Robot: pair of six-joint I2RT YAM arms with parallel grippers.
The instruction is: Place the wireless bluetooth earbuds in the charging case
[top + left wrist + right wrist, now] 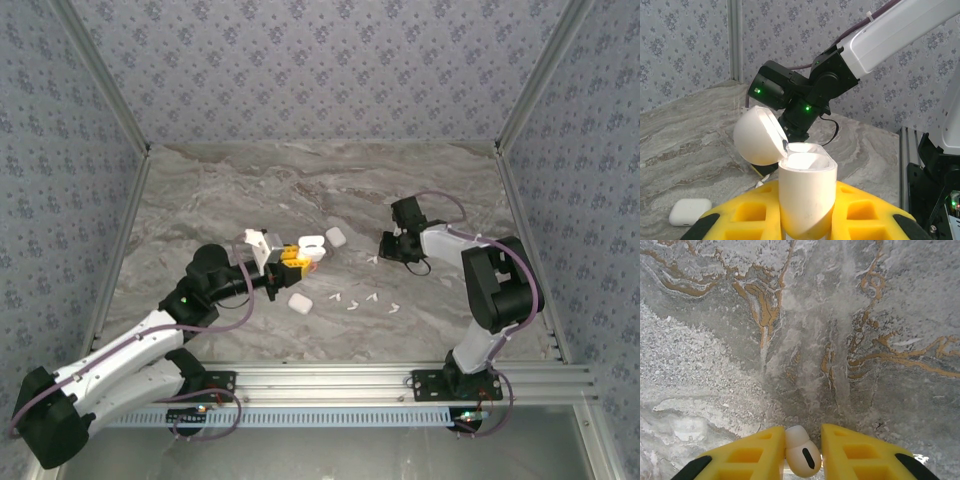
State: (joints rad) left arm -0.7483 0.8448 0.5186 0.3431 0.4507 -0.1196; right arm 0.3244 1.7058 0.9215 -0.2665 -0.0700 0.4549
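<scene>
Right wrist: earbud (802, 457) between jaws

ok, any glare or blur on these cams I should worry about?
Left wrist: the open charging case is blown out at its lid and rim, hiding detail in the wells; background sharp. Right wrist: earbud crisp, no glare; marble table looks soft mid-frame. Top external: even light, faint shadows, the closed case on the table nearly clipped.

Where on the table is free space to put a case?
Bare: the far strip of the table along the back wall, and the left side beyond the left gripper holding the open case. Crowded: the middle, with closed cases, loose earbuds and the right gripper.
</scene>
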